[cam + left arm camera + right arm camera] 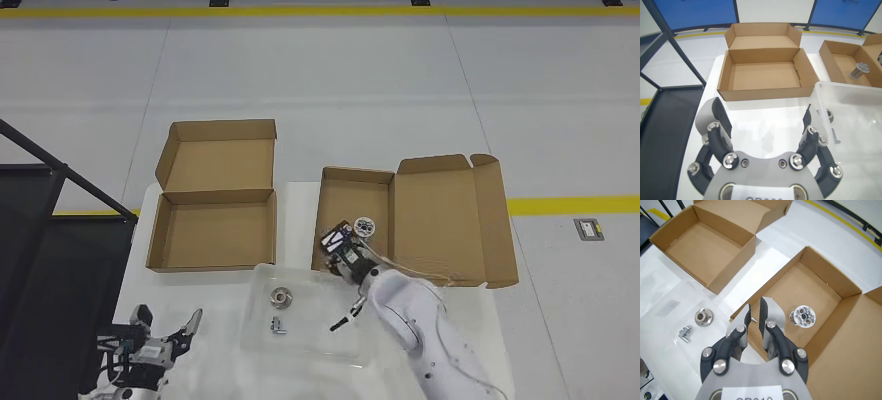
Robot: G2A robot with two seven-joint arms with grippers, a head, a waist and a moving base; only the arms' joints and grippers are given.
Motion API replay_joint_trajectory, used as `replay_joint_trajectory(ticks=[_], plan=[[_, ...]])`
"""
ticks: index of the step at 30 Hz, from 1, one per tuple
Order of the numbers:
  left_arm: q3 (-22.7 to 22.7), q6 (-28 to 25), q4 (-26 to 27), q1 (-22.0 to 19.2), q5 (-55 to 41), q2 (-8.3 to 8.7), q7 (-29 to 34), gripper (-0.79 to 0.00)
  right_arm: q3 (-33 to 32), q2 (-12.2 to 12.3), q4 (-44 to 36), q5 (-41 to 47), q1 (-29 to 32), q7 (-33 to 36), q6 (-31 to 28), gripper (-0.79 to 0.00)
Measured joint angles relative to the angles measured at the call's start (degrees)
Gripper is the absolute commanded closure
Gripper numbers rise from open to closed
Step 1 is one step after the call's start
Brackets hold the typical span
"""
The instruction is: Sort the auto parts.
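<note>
Seemingly having let it go beside the disc (803,316), the right hand (755,302) hangs narrowed over the right box's (831,273) near corner with a small pin (754,319) in its gap, loose, while the left hand (762,103) hovers wide left of the tray (848,85) holding the unsorted flange (703,316) and bracket (685,333).

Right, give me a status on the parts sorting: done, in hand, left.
Done: one round slotted part lies in the right box. In hand: nothing; the right gripper, over that box's near edge, is parted, with a small pin loose in its gap. Left: a flanged hub and an L-shaped bracket in the clear bin; the left gripper hangs open beside it.
</note>
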State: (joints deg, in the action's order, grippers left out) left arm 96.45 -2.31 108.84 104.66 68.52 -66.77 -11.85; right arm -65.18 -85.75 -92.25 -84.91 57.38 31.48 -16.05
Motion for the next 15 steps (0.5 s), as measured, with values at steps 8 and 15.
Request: replay_joint_trajectory(ticks=[8,15], plan=[[3.28,-12.09,5.85,0.98,5.02,0.88,0.03,-0.785,-3.68,1.97,-11.99,2.61,9.70,-9.09,-12.52,-0.422],[2.98,-25.17,8.51,-5.37,10.83,2.10,7.91,-0.785,-7.95,3.75,-18.07,3.13,17.49,-14.87,-21.27,-0.785]])
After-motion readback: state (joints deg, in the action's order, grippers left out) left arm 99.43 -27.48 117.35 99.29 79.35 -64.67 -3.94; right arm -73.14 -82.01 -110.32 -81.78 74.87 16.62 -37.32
